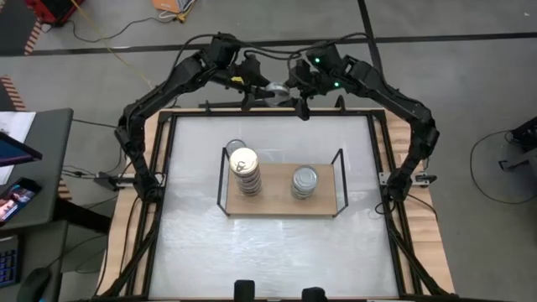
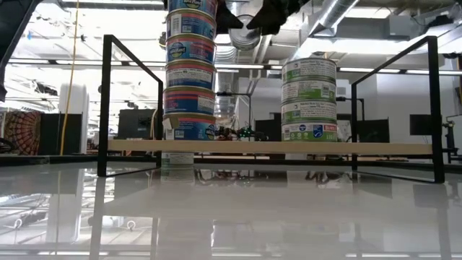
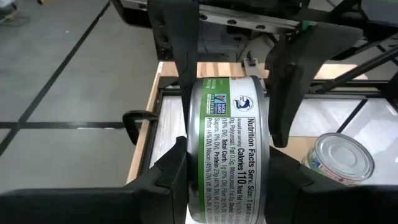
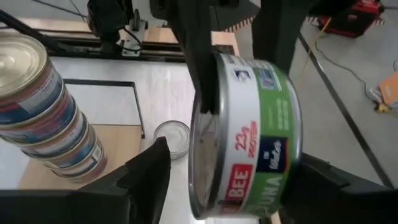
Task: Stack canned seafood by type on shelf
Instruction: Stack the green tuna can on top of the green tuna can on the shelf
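I grip one green-labelled tin in my left hand at the frame's top centre, my right hand spread around it for a handover, because the green stack stands right on the shelf.

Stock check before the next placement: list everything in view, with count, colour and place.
Shelf: one, light wood with black wire ends, middle of the table.
Table: one, white, under the shelf.
Blue-labelled tins: one stack, at least five, gold lid on top, shelf's left part.
Green-labelled tins: stack of four, silver lid, shelf's right part.
Loose tin: one, silver, just behind the blue stack.
Held tin: one, green label, in the air beyond the shelf.
Left claw: one, dark, shut on the held tin.
Right claw: one, dark, open around the same tin.
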Available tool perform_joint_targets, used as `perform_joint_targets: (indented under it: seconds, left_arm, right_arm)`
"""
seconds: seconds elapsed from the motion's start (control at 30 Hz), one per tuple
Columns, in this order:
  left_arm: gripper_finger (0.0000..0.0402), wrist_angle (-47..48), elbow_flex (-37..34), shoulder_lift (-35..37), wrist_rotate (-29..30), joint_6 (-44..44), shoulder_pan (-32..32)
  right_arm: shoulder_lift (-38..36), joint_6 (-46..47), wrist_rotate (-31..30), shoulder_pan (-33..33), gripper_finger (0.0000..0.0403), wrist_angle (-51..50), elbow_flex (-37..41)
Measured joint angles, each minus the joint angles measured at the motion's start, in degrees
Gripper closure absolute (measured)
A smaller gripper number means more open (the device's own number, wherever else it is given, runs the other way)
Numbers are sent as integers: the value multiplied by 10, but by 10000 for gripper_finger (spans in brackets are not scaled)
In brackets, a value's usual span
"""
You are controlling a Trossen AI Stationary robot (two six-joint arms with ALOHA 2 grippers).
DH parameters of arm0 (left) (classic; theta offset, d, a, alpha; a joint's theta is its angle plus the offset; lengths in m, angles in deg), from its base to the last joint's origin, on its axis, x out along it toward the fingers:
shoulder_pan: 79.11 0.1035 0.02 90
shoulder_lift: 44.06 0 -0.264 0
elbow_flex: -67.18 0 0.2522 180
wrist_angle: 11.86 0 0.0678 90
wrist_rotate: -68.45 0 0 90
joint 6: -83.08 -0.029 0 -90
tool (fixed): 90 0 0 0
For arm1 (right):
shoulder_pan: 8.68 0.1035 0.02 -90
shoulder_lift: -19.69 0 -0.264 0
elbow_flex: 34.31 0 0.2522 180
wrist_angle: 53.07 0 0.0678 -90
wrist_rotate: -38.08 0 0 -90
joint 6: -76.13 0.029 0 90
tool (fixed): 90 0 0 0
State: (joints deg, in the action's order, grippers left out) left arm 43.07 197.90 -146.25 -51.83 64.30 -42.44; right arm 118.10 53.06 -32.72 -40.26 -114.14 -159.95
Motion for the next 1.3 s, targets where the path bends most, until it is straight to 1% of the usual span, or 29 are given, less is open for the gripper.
perform_joint_targets:
  seconds: [0.1,0.17,0.23,0.33,0.37,0.53,0.57,0.6,0.67,0.8,0.87,0.93,1.0,1.07,1.17,1.23,1.3]
  left_arm:
    - [270,-1,0,2,0,0,-4]
    - [270,-9,0,3,-2,2,-10]
    - [270,-15,0,3,-3,2,-15]
    - [270,-16,0,3,-3,-2,-19]
    - [270,-14,0,4,-2,-7,-19]
    - [269,-14,0,4,-3,-19,-20]
    - [263,-16,0,5,-4,-18,-21]
    - [251,-21,0,5,-2,-14,-22]
    - [210,-24,0,4,5,-19,-26]
    - [124,-43,0,10,22,-72,-30]
    - [94,-58,0,17,37,-90,-30]
    - [77,-75,0,27,66,-109,-30]
    - [73,-91,0,38,95,-123,-29]
    - [74,-92,0,47,104,-137,-28]
    - [82,-66,0,48,87,-153,-28]
    - [92,-48,-17,49,79,-169,-35]
    - [105,-42,-43,52,83,-175,-42]
  right_arm:
    - [-2,16,0,-5,125,-4,0]
    - [-2,25,0,-3,143,-3,0]
    - [-5,33,1,-3,172,-5,0]
    - [-7,42,1,1,233,-9,0]
    - [-8,51,1,2,248,-11,0]
    - [-17,55,-2,8,248,-18,0]
    - [-19,55,-3,8,248,-18,0]
    - [-21,50,-2,8,248,-19,0]
    - [-28,44,-1,8,248,-29,0]
    - [-43,42,0,5,248,-46,0]
    - [-51,43,0,0,248,-64,0]
    - [-59,44,0,-6,248,-82,0]
    - [-68,42,2,-12,248,-114,0]
    - [-75,31,4,-16,248,-134,0]
    - [-75,6,16,-15,248,-188,0]
    - [-73,-4,50,-15,248,-220,0]
    - [-73,-5,72,-10,248,-254,0]
